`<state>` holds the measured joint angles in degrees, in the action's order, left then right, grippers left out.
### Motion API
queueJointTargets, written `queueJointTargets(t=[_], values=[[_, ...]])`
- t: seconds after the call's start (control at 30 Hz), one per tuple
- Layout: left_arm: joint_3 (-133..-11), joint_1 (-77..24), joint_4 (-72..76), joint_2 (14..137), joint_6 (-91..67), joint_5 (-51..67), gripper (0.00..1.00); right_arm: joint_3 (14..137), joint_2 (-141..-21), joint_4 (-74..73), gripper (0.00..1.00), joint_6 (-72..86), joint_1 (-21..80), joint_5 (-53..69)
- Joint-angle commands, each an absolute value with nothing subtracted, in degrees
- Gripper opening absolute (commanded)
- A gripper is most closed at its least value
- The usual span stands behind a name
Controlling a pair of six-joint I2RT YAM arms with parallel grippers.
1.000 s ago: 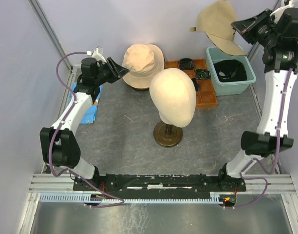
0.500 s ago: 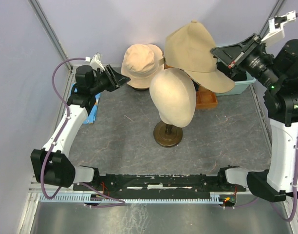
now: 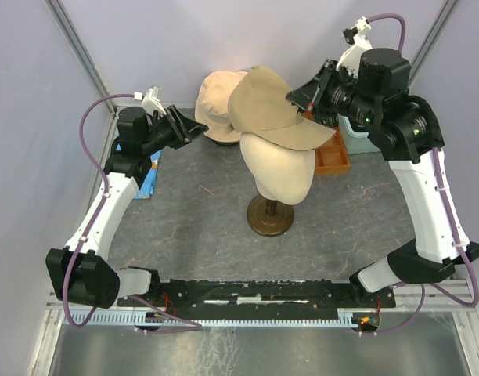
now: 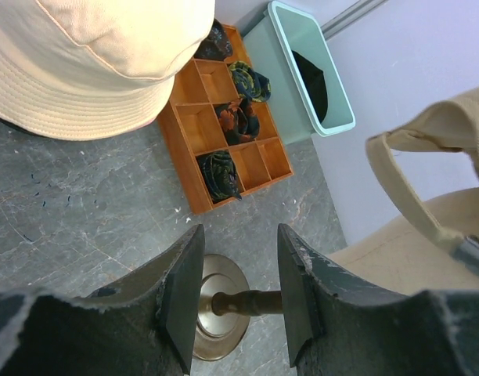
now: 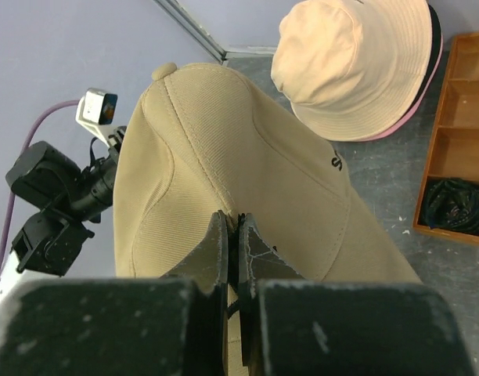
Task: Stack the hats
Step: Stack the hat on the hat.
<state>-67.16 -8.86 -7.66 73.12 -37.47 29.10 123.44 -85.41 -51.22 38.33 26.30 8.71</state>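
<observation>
Left gripper (image 4: 239,243) sits toward the far-left corner, fingers apart with nothing between them; it has hardly shifted over the last second. Just right of it, at the far edge, the peach fabric bucket hat with a pink underbrim (image 3: 214,98) lies flat, unmoved. Main change: the tan fabric baseball cap with a small black emblem (image 3: 271,110) was up over the far-right corner a second ago. It has swung left and now hangs over the cream egg-shaped mannequin head (image 3: 279,168), overlapping the bucket hat's right side from above. I can't tell whether it brushes the head. Right gripper (image 5: 232,223) is pinched tight on the cap's fabric. I read this as mid-carry: cap bound for the mannequin head, release not yet due.
</observation>
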Motion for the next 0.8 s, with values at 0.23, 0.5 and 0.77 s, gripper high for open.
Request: queueJointTargets(t=[0.23,0.5,0.77], values=[[-67.74,-9.21,-6.01,73.83,-35.07,30.13,0.49,133.07,-83.73,-60.45,0.0,31.09,33.55,-2.98],[-67.58,-9.11,-5.04,74.27,-35.31,30.66,0.49,126.31,-81.08,-59.94,0.0,31.09,34.17,-4.14],[-65.94,-9.15,-4.41,73.85,-35.34,30.52,0.49,128.13,-82.27,-61.26,0.0,31.44,37.1,-4.61]])
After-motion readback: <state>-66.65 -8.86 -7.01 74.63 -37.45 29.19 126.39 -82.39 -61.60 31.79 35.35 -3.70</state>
